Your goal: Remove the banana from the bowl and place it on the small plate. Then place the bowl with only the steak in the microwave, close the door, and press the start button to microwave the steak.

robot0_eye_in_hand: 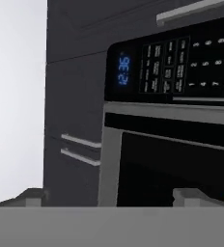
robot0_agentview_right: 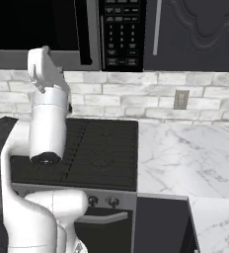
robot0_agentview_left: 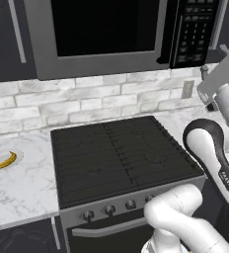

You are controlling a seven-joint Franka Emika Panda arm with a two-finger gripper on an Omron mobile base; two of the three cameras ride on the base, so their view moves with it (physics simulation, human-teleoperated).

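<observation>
Fingers spread wide and empty, the two-finger gripper [robot0_eye_in_hand: 111, 197] faces the big grey box-shaped microwave [robot0_eye_in_hand: 172, 120], black keypad panel [robot0_eye_in_hand: 181, 65] just ahead. Small yellow banana [robot0_agentview_left: 5, 160] rests on the small white plate [robot0_agentview_left: 17, 154], far off. Risk: hitting a wrong key.

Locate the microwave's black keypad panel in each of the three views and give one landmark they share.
Left base view: the black keypad panel sits at the top right, right of the door's black window.
Right base view: top centre, above the black stove.
Hand view: rolled sideways across the upper right, blue clock digits at its left end.
Shared landmark: the grey-framed microwave door beside the panel.
</observation>
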